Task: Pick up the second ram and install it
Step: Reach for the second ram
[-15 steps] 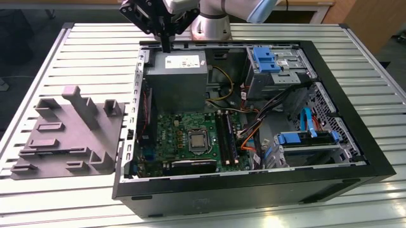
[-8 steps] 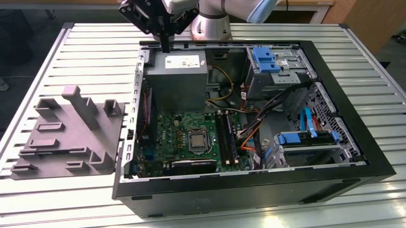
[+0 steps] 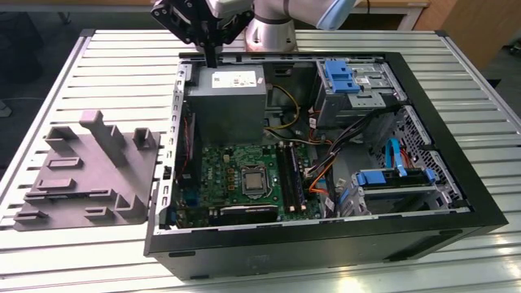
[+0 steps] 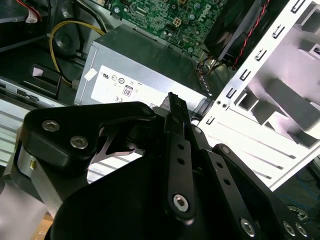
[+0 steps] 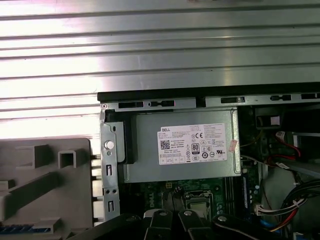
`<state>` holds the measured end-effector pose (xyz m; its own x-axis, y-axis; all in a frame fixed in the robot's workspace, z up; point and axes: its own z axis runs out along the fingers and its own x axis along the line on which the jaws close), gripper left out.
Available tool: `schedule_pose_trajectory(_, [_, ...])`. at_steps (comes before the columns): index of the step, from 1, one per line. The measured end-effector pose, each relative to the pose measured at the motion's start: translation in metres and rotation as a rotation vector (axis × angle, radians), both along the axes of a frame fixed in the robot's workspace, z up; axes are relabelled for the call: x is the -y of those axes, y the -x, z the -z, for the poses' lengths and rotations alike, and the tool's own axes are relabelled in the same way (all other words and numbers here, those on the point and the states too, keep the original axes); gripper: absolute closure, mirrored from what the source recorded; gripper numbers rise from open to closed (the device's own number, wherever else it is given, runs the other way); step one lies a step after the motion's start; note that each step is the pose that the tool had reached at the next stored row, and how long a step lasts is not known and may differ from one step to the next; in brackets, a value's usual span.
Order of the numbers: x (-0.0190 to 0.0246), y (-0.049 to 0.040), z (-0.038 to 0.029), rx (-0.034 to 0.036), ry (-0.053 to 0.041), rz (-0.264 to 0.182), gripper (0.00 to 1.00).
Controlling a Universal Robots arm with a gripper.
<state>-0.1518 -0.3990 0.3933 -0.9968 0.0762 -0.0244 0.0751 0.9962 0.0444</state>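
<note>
Black linkage of the claw (image 4: 175,103) sits closest in the second wrist view, its fingers drawn together with nothing visible between them. The claw hangs over the far rim of the open computer case (image 3: 456,183), just above the power supply (image 3: 224,101). Off to the claw's side, outside the case wall toward the exterior view's left, sits the grey fixture (image 3: 89,177). The second ram (image 5: 24,230) is probably the thin bluish strip lying in that fixture, though too little shows to be sure. Its long axis seems to run along the case's far rim, crosswise to the memory slots (image 3: 291,177) nearer the viewer than the power supply.
</note>
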Motion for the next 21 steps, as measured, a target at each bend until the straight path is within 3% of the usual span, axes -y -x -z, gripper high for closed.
schedule_pose_trajectory(21, [0.0001,0.0104,0.0,0.0,0.0001,0.0,0.89])
